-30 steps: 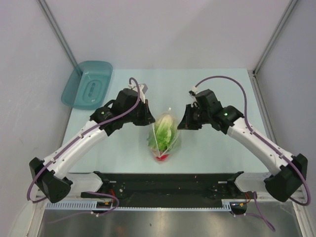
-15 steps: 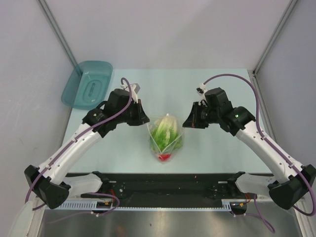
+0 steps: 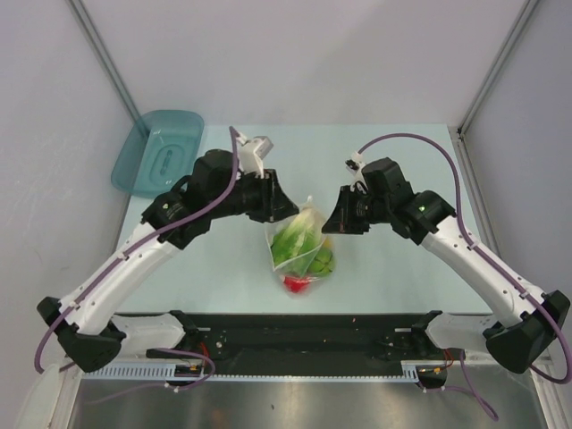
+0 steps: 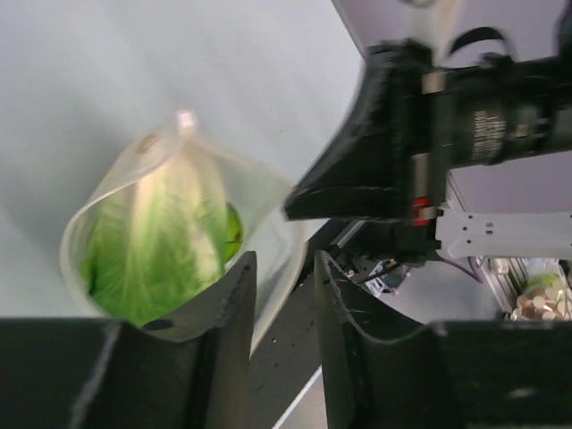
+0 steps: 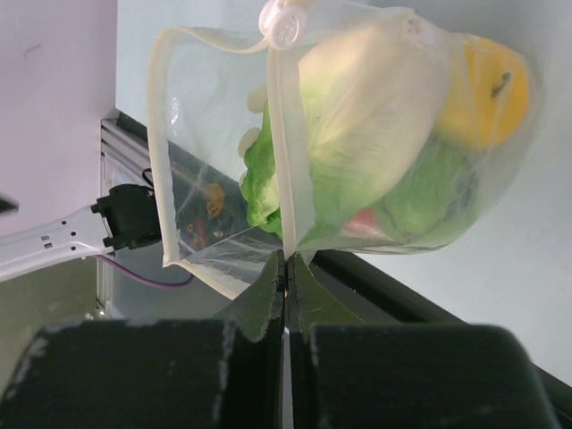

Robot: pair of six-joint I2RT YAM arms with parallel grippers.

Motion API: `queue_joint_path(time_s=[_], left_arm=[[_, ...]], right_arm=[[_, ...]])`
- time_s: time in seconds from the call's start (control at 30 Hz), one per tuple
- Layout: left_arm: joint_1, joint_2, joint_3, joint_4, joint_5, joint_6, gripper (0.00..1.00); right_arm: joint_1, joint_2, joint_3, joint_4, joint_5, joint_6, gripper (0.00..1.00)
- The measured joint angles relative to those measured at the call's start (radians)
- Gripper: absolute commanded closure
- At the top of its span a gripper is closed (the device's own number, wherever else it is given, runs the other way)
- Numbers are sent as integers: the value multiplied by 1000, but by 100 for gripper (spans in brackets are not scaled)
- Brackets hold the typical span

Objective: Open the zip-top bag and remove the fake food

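Observation:
The zip-top bag (image 3: 299, 246) hangs off the table between my two grippers with its mouth gaping. Inside it are the green lettuce leaf (image 5: 375, 98), the yellow-orange fruit (image 5: 487, 85) and the small red piece (image 3: 295, 284). My right gripper (image 5: 286, 257) is shut on the bag's zip strip (image 5: 279, 152) and sits at the bag's right in the top view (image 3: 329, 223). My left gripper (image 4: 284, 268) is narrowly open above the bag's open mouth, with clear film showing between the jaws. The lettuce (image 4: 161, 232) shows through the open mouth.
The teal tray (image 3: 158, 154) lies at the table's back left. The right arm's black wrist (image 4: 429, 134) is close in front of my left gripper. The black base rail (image 3: 304, 326) runs along the near table edge below the bag.
My left gripper drew back left, then came back right above the bag's mouth. The bag's mouth has spread wider and the bag hangs more tilted. The right gripper kept its hold.

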Motion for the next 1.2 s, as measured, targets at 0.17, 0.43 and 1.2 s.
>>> queue_joint_path(time_s=[0.17,0.43,1.2], left_arm=[[-113,100,101,-13,-104,55,65],[-120,251,78,-55,-206,146,25],[-170,351,-152,144,-325,238,25]], right_arm=[[8,3,0,17,-11,24,100],[8,3,-8,42,-22,48,100],[-45,-65,-126,98,-71,105,100]])
